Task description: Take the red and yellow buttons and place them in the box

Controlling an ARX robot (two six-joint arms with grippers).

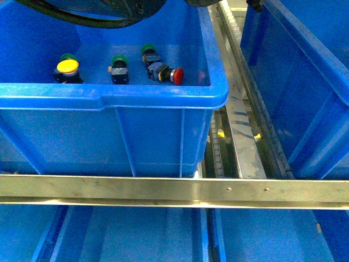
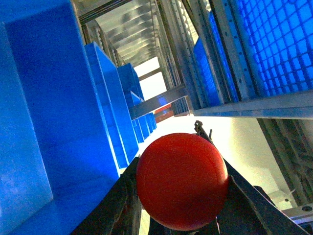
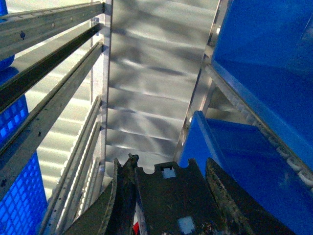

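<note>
Left fingers (image 2: 115, 208): clamped either side of red button (image 2: 182, 181).
Right fingers (image 3: 227, 196): opening cannot be told.
Yellow button (image 1: 67, 67): in blue bin (image 1: 109, 95).

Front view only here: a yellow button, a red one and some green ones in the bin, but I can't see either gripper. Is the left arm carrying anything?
Observer: Yes. In the left wrist view the left gripper is shut on a red button, and its domed cap fills the space between the fingers.
Operator: Good. And the right gripper, is it free?
Observer: I cannot say. The right wrist view shows the right gripper with a dark block between its fingers. I cannot tell whether that is a held switch or part of the gripper itself.
</note>
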